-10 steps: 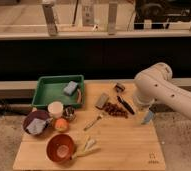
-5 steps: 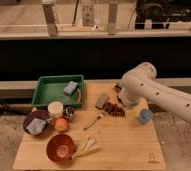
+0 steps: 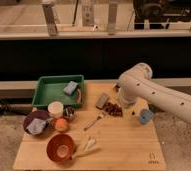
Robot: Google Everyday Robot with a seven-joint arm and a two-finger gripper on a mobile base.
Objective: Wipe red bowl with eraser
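Note:
The red bowl (image 3: 60, 148) stands near the table's front left corner, orange-red with a paler centre. The eraser (image 3: 102, 100), a small flat grey block, lies at the middle of the table's far side, just right of the green tray. My gripper (image 3: 120, 99) hangs at the end of the white arm (image 3: 154, 95), close to the eraser's right side and above a dark reddish pile (image 3: 113, 108). The arm's wrist mostly hides the gripper. It appears open, and nothing shows in it. The eraser rests free on the table.
A green tray (image 3: 51, 92) holds a blue-grey sponge (image 3: 70, 88). A white cup (image 3: 55, 108), a purple bowl (image 3: 30, 120) with a cloth, an orange fruit (image 3: 62, 124) and a small dark cup (image 3: 69, 113) crowd the left. A fork (image 3: 93, 121), pale utensils (image 3: 87, 146) and a blue cup (image 3: 146, 116) lie nearby.
The arm has swung left from the table's right side, uncovering the blue cup and bringing the gripper in beside the eraser. Nothing on the table has moved.

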